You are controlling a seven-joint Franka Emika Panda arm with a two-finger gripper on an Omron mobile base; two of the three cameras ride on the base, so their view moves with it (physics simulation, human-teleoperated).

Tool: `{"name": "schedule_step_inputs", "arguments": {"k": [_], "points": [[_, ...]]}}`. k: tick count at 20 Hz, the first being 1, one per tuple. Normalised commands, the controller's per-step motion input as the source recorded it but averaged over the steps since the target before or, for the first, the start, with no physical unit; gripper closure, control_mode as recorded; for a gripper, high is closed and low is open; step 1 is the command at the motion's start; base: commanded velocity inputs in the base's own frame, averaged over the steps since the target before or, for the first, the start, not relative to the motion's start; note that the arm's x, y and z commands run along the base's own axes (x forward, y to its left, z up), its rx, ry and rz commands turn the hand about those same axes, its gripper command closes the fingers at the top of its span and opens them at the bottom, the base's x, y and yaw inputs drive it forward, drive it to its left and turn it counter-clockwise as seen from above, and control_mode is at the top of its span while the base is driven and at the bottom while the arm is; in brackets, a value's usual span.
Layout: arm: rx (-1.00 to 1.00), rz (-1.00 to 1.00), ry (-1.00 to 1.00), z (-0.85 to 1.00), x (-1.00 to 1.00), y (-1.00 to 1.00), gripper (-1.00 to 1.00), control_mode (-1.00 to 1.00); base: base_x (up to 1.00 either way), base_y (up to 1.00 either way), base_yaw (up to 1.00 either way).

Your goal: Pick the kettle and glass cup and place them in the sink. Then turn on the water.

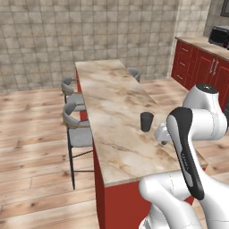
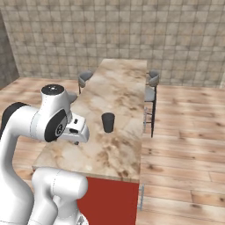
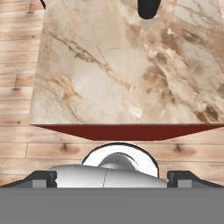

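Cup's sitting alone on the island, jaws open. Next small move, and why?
Probably reach forward and bring the gripper down over the glass cup. The cup stands upright on the marble island top, ahead of the hand and untouched; in the hand view it sits at the top edge, so the hand is well short of it. The jaws are wide open and empty.

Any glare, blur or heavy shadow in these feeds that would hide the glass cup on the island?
Left base view: even flat light, no glare; the glass cup is sharp and dark against the pale marble counter. Right base view: the same, with a faint shadow at the cup's foot. Hand view: sharp, no blur, but the cup is cropped at the top edge.
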Motion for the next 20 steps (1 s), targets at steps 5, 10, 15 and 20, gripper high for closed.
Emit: {"name": "schedule_step_inputs", "arguments": {"k": [5,10,15,20], "points": [[0.0,0.0,0.0,0.0,0.0,0.0,-1.0,1.0,0.39,-0.21,0.0],[0.0,0.0,0.0,0.0,0.0,0.0,-1.0,1.0,0.26,-0.14,0.0],[0.0,0.0,0.0,0.0,0.0,0.0,-1.0,1.0,0.0,0.0,0.0],[0.0,0.0,0.0,0.0,0.0,0.0,-1.0,1.0,0.0,0.0,0.0]]}}
